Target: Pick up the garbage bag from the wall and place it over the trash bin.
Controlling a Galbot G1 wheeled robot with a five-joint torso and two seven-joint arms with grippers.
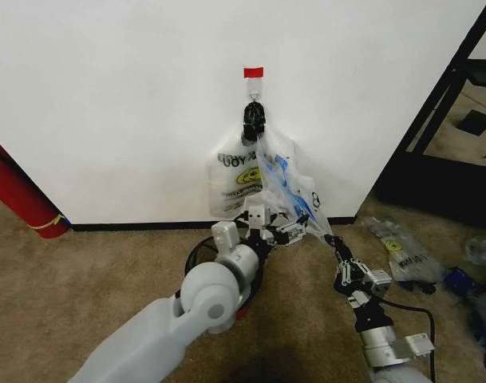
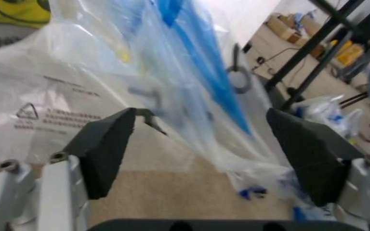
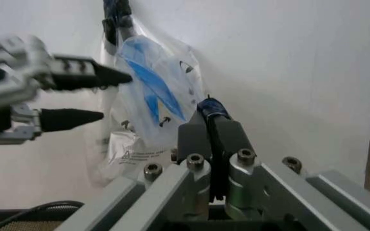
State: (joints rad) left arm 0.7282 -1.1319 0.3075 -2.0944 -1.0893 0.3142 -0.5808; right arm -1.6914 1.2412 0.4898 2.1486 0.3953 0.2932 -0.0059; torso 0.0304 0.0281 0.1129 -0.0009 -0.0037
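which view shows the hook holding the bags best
The head view: the dark hook sits on the wall under the red tape strip, with the garbage bag hanging from it. The right wrist view catches only a dark part of it at the frame's edge. The left wrist view has bag plastic, no hook.

Whitish bag [image 1: 236, 182] on the wall hook: dark mirrored lettering near the top, roughly "UOY", with a yellow-and-black smiley below; smaller lines beneath not legible.
Clear bag [image 2: 50, 115] in the left wrist view: a printed triangle symbol beside several lines of tiny print, too small to read.
Flat bag [image 1: 406, 254] on the carpet: small yellow smiley, no legible words.
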